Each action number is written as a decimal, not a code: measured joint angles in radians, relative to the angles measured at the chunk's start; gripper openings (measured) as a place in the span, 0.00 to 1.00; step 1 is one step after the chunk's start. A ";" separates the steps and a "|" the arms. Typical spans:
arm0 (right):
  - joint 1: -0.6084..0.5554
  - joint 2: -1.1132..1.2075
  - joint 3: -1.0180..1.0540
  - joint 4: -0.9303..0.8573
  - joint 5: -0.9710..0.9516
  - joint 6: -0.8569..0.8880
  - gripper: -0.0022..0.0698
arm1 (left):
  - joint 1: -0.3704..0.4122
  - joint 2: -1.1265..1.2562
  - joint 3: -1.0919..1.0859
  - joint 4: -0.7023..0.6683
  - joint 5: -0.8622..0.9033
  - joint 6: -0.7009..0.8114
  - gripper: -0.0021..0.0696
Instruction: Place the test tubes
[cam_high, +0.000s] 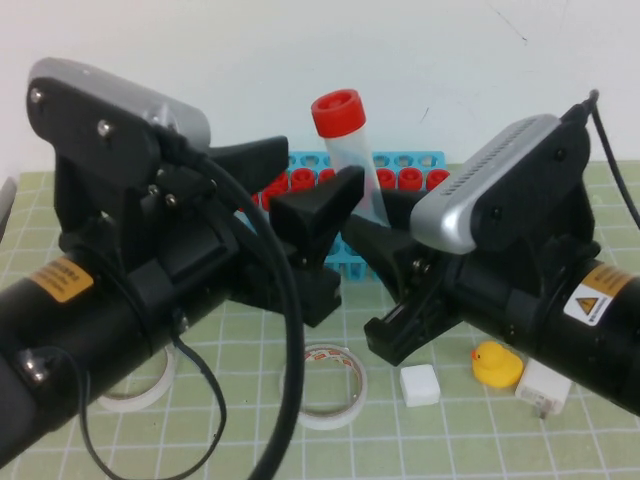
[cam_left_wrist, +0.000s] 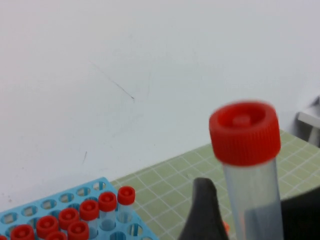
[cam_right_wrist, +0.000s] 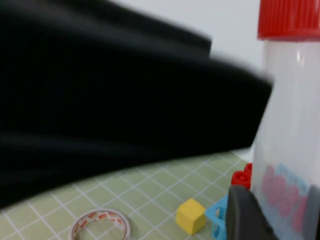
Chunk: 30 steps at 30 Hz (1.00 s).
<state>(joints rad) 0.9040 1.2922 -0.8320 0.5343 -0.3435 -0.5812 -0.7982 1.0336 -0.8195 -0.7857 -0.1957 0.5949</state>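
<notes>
Above green mat (cam_high: 250, 440), before white wall (cam_high: 430, 60): left hand (cam_high: 315, 168), right hand (cam_high: 378, 218), test tube (cam_high: 345, 140).

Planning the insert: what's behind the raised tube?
The blue rack of red-capped tubes, then the wall. The rack's middle is covered by the tube, the open left gripper beside it and the right gripper holding its lower end.

My workplace, a laboratory-style practice station: a blue tube rack (cam_high: 352, 268) stocked with red-capped tubes (cam_left_wrist: 107, 201) and a large test tube (cam_high: 345, 150) indicate lab work; the green gridded mat (cam_high: 430, 440), tape rolls (cam_high: 325, 385) and toy duck (cam_high: 496, 364) suggest a mock-up.
</notes>
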 joint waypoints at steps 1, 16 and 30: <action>0.000 0.005 0.000 -0.005 0.002 0.008 0.36 | 0.000 0.000 0.000 0.000 -0.009 0.000 0.67; 0.044 0.031 0.002 -0.190 -0.024 0.087 0.36 | 0.000 0.048 0.000 -0.006 -0.038 -0.052 0.54; 0.049 0.073 0.002 -0.172 -0.072 0.098 0.36 | 0.000 0.048 0.000 -0.013 -0.048 -0.093 0.51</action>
<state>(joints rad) 0.9528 1.3650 -0.8303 0.3626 -0.4157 -0.4829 -0.7982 1.0815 -0.8195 -0.7983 -0.2436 0.5016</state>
